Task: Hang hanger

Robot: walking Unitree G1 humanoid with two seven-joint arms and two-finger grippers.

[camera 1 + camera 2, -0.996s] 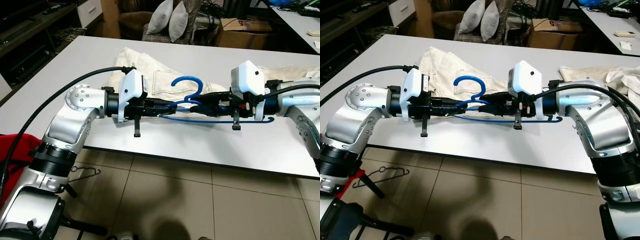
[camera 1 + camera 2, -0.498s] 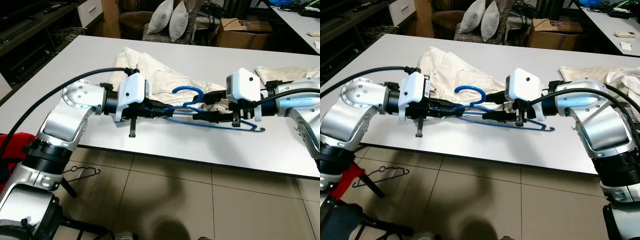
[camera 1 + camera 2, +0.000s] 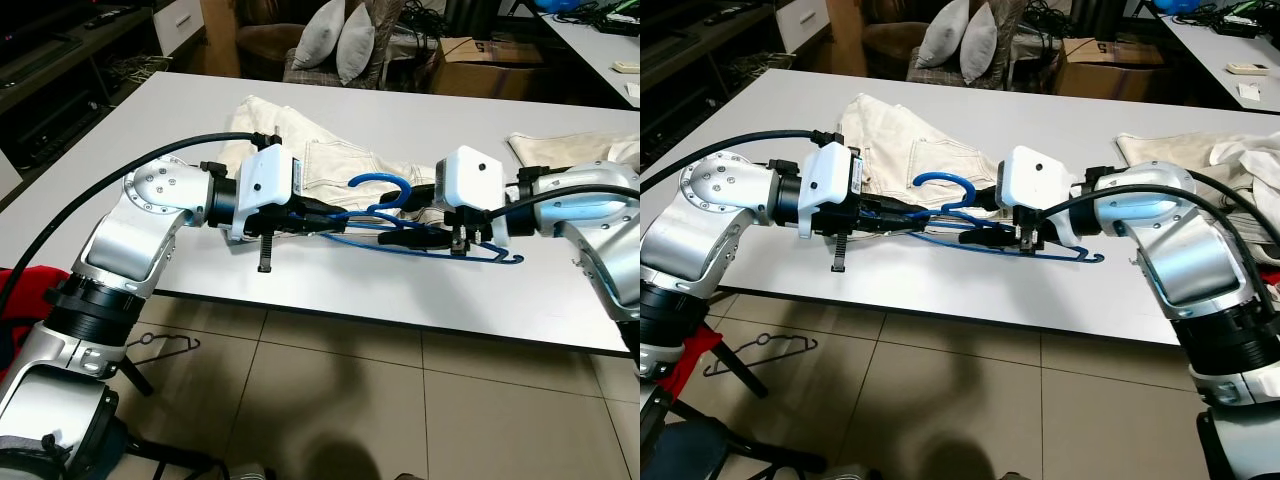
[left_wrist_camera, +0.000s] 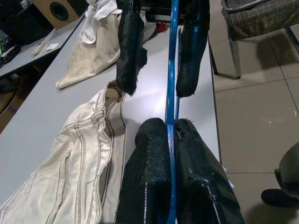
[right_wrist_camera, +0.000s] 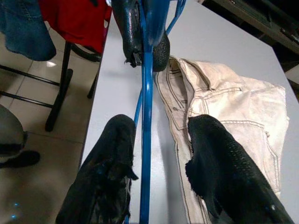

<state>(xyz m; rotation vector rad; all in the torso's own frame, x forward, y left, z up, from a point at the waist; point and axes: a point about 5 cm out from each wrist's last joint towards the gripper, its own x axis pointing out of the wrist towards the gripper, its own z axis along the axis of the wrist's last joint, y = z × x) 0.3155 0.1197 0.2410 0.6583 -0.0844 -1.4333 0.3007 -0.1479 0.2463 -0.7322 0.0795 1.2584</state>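
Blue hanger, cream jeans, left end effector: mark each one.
blue hanger (image 3: 378, 181), left eye view, top of hook.
cream jeans (image 3: 902, 148), right eye view, back pocket area.
left end effector (image 4: 171, 140), left wrist view, between fingertips.

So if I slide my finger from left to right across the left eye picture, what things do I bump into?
Left gripper → blue hanger hook → right gripper → the hanger's far tip.

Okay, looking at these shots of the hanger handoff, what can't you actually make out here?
- Blue hanger: its near end is hidden in the left end effector, head views.
- White trousers: partly hidden behind both arms, head views.
- Right end effector: whether the hanger touches either finger is unclear, right wrist view.
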